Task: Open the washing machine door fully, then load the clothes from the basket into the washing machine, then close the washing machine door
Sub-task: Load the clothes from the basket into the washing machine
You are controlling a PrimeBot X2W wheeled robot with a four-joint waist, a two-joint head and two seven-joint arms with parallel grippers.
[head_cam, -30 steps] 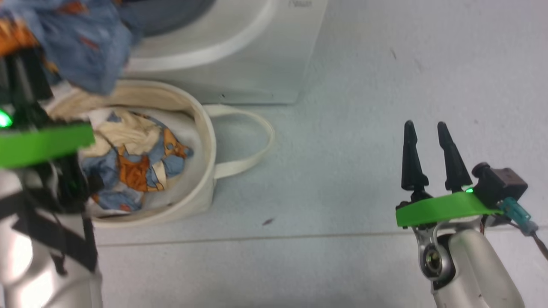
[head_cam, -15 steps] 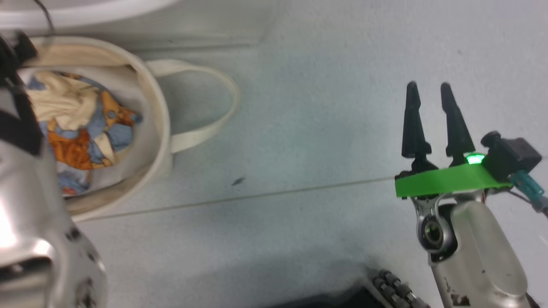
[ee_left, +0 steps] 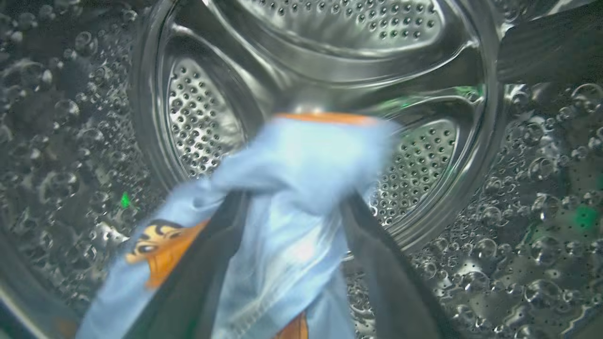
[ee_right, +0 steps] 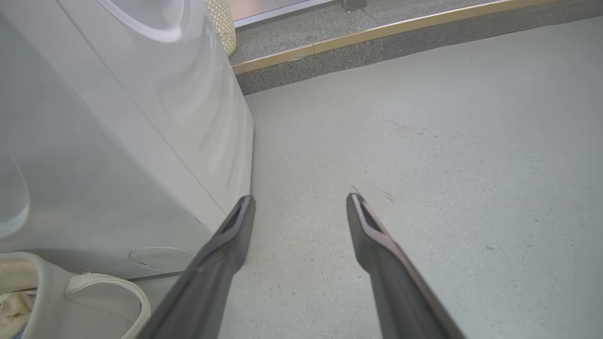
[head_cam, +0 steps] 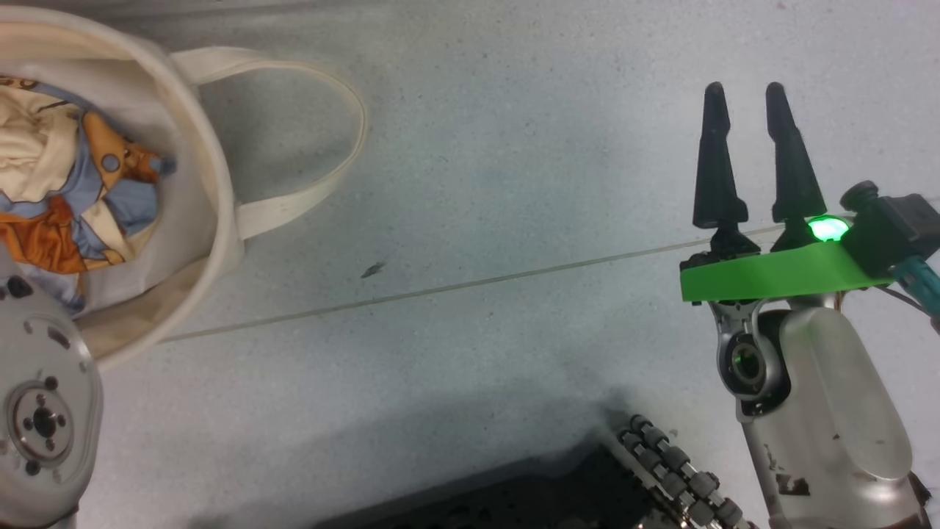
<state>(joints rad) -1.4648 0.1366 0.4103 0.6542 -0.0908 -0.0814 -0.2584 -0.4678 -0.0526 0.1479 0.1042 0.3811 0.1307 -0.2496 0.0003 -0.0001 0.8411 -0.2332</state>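
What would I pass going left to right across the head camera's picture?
The clothes → basket → handle → dark speck → right gripper.

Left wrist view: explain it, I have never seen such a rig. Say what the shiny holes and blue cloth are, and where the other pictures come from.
This is a wheeled robot with two arms, each ending in a two-fingered gripper. The left wrist view comes from a camera on the left arm, looking along the left gripper into a perforated steel drum. Its fingers stand apart, with the blue printed clothes, blurred, draped across them. The head view looks down at the floor: the basket holds more printed cloth, and the right gripper hovers open and empty. The right wrist view shows the white washing machine from outside.
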